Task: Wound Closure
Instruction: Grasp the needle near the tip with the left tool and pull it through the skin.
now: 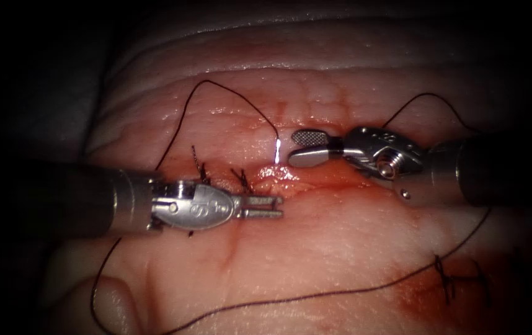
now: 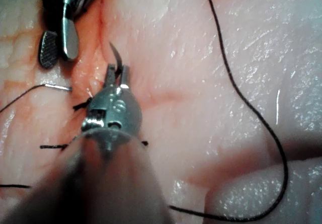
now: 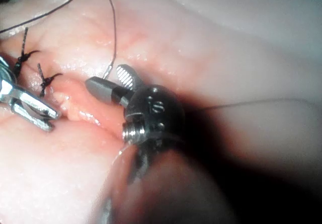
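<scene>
The cut (image 1: 315, 177) runs across the tissue (image 1: 340, 242), with two tied knots (image 1: 201, 164) at its left end. The needle is in the tissue. Its shiny tail (image 1: 276, 151) stands out at the cut's far lip, with the thread (image 1: 229, 93) arcing up and left from it. In the left wrist view the needle's dark curved tip (image 2: 113, 53) rises between the jaws of my left tool (image 2: 117, 69), which stand slightly apart. My left tool (image 1: 280, 207) lies at the near lip. My right tool (image 1: 292, 149) is open just right of the tail and holds nothing.
A long run of thread (image 1: 278, 301) loops across the near tissue and up past the right shaft (image 1: 501, 174). Older stitches (image 1: 446, 279) sit at the lower right in red fluid. The left shaft (image 1: 74, 201) enters from the left.
</scene>
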### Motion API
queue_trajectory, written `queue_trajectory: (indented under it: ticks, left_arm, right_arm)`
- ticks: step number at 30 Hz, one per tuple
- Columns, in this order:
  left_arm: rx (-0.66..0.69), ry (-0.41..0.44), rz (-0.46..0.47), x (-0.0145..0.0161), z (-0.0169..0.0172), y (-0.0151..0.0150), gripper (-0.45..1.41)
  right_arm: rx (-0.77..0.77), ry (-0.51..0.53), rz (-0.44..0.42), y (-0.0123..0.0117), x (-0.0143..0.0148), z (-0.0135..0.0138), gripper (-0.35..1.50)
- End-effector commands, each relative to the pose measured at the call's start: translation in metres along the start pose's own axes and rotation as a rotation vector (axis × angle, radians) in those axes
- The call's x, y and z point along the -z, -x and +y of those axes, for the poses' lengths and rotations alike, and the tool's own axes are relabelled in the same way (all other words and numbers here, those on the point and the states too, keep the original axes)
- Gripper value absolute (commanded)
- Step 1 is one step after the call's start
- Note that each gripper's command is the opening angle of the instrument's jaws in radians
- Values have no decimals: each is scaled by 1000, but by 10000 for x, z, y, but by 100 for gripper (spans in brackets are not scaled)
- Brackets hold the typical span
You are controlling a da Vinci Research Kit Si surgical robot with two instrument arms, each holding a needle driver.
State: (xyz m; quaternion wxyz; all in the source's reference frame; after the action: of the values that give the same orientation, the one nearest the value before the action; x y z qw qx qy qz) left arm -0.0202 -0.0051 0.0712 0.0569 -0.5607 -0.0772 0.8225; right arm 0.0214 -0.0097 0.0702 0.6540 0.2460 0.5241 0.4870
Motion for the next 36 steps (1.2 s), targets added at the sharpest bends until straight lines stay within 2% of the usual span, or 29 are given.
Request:
queue_trajectory:
  ticks: [1,8,17,26,36]
  left_arm:
    - [35,13,11,-6,2,-1,-45]
    - [254,95,73,0,10,-28,-45]
    - [444,197,129,12,11,-64,-45]
    - [485,247,191,36,1,-101,-45]
    - [485,266,211,54,-2,-134,-45]
  right_arm:
    - [-3,0,4,6,-2,1,10]
    - [-11,19,6,8,8,0,7]
    - [-8,18,6,12,9,0,7]
    - [-26,19,8,23,9,-1,9]
    - [-37,16,7,24,11,0,10]
